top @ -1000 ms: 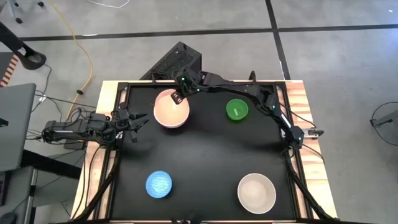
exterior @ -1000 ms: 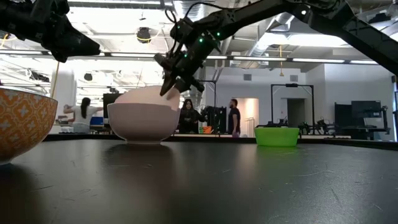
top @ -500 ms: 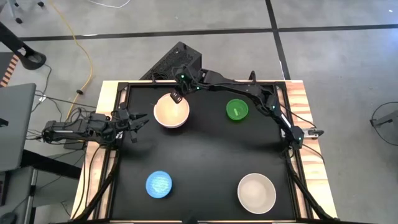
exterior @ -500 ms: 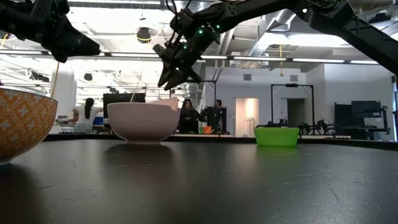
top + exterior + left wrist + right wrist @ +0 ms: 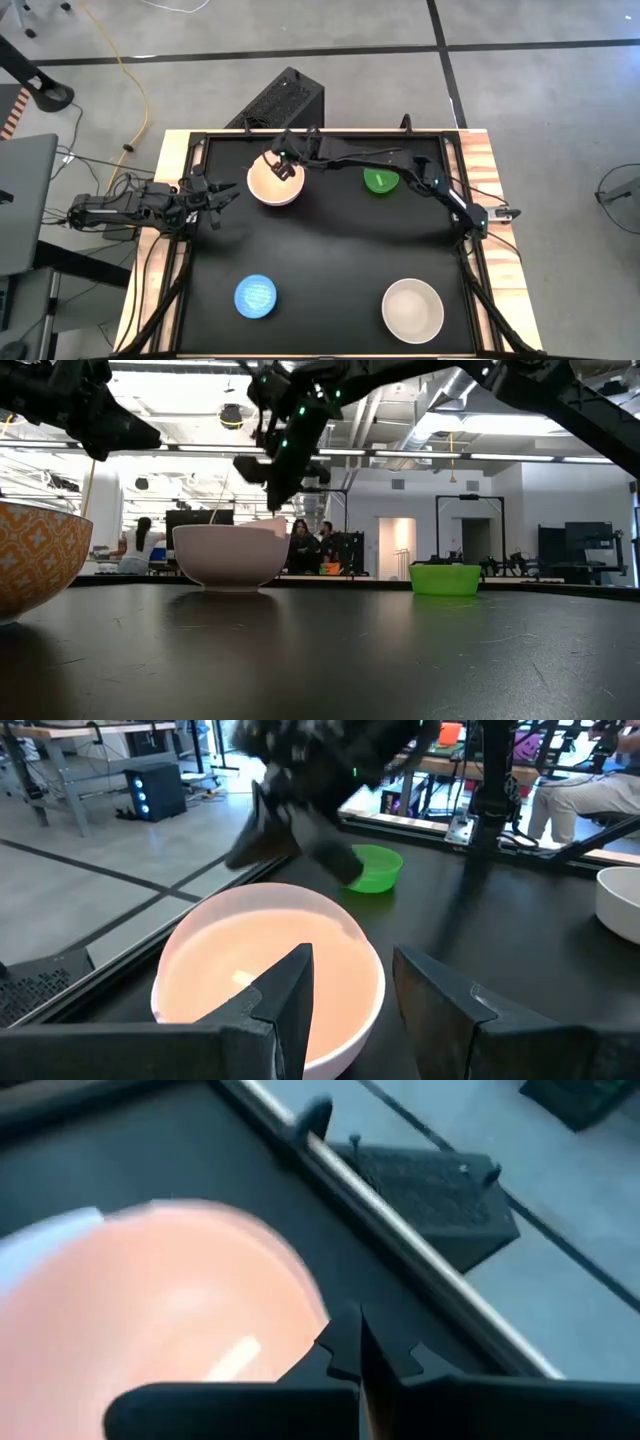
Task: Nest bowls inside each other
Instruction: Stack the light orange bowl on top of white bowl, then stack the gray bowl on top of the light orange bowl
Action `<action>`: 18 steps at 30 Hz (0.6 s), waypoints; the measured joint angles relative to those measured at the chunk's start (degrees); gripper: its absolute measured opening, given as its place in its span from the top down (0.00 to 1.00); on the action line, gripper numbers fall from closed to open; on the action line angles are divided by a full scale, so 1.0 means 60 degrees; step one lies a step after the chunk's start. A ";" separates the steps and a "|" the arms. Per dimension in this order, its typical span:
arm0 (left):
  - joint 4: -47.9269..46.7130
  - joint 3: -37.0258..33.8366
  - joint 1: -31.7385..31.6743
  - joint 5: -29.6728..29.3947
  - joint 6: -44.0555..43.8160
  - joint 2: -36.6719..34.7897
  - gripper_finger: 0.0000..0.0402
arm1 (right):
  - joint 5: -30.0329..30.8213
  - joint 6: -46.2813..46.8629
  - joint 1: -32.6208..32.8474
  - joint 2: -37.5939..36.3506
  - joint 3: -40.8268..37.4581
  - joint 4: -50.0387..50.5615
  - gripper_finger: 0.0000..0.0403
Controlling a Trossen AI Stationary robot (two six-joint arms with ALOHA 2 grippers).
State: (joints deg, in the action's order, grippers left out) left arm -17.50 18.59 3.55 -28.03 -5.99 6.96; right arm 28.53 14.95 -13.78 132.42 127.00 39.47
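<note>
A pale pink bowl (image 5: 275,182) sits tilted at the table's far left, nested in a white-rimmed outer bowl (image 5: 365,1020). The green bowl (image 5: 380,180) stands to its right. The light blue bowl (image 5: 255,297) is at the near left and a cream bowl (image 5: 413,309) at the near right. My right gripper (image 5: 283,165) hangs shut and empty just above the pink bowl's far rim; the low view shows it (image 5: 268,478) clear of the rim. My left gripper (image 5: 226,192) waits open and level at the left edge, pointing at the pink bowl.
A raised black frame (image 5: 320,133) runs around the table top. A black box (image 5: 285,98) stands on the floor behind the far edge. The middle of the black table (image 5: 330,250) lies bare between the bowls. People stand in the room behind, far off.
A second ago my right gripper had the pink bowl tipped up inside the outer bowl. It let go, and the bowl dropped still tilted into the outer bowl. The gripper then rose a little, rolled, swung toward the near edge over the bowl, and shut empty.
</note>
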 joint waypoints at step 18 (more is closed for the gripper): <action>0.0001 -0.0004 0.0004 0.0332 -0.0056 0.0004 0.68 | -0.0917 0.0036 0.0300 -0.0527 -0.0284 0.0873 0.99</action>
State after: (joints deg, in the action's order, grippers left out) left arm -17.49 18.57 3.57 -26.04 -6.33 6.98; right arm 23.03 15.16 -11.98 129.26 125.29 44.71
